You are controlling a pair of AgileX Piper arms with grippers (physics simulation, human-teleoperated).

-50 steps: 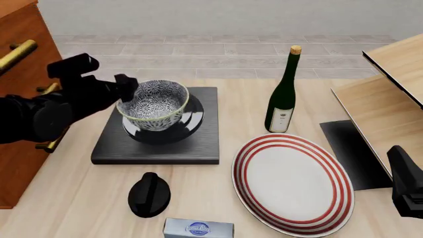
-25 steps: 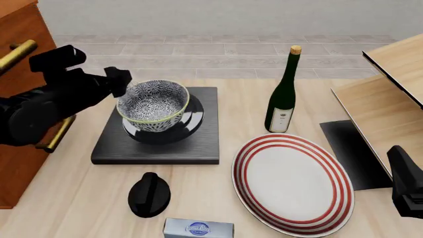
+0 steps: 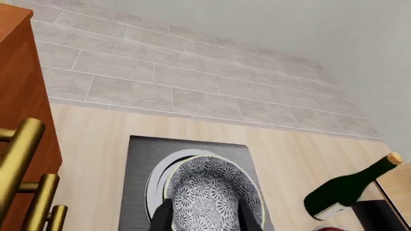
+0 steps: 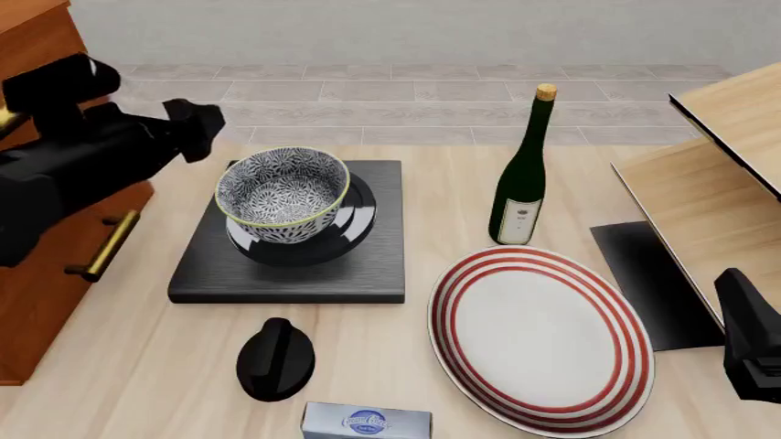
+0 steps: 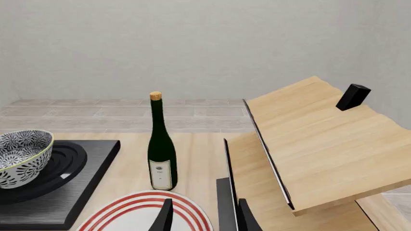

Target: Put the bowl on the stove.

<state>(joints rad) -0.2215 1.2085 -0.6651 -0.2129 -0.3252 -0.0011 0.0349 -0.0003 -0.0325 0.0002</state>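
Note:
The black-and-white patterned bowl (image 4: 283, 194) stands upright on the round burner of the black stove slab (image 4: 366, 265). It also shows in the left wrist view (image 3: 212, 195) and in the right wrist view (image 5: 19, 161). My left gripper (image 4: 193, 123) is open and empty, raised up and to the left of the bowl, clear of its rim. In the left wrist view its fingertips (image 3: 160, 219) stand apart with the bowl far below them. My right gripper (image 5: 202, 219) is open and empty, low at the table's front right, to the right of the plate.
A green wine bottle (image 4: 522, 178) stands right of the stove. A white plate with red rings (image 4: 540, 334), a black knob (image 4: 276, 358) and a small grey-blue box (image 4: 366, 422) lie in front. A wooden cabinet (image 4: 37, 274) stands left, a wooden rack (image 4: 720, 183) right.
My left gripper has drawn back up and to the left, away from the bowl's rim. The bowl stays on the burner. The right arm has not moved.

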